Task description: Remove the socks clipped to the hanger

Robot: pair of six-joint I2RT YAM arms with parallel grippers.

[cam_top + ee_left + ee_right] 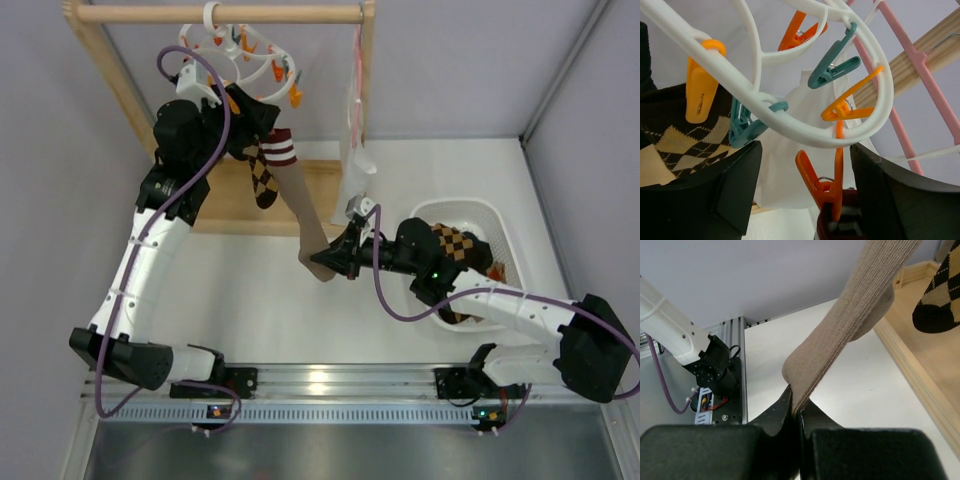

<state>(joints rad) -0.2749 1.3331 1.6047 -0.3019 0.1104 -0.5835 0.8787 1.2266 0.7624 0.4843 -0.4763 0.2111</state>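
The white ring hanger (238, 48) hangs from the wooden rail, with orange and teal clips. A long tan sock (303, 205) with a maroon-striped cuff hangs from an orange clip (829, 186). A diamond-checked sock (262, 175) hangs beside it and also shows in the left wrist view (675, 145). My left gripper (805, 195) is open just under the hanger ring (790, 125), its fingers either side of that orange clip without touching it. My right gripper (799, 407) is shut on the tan sock's toe end (840, 340), high over the table (335, 262), and the sock is stretched taut.
A white basket (485, 212) at the right holds several socks, one diamond-checked (455, 243). A white cloth with pink strap (355, 150) hangs from the wooden rail frame (220, 14) at the right post. The frame's wooden base (225, 215) lies under the hanger.
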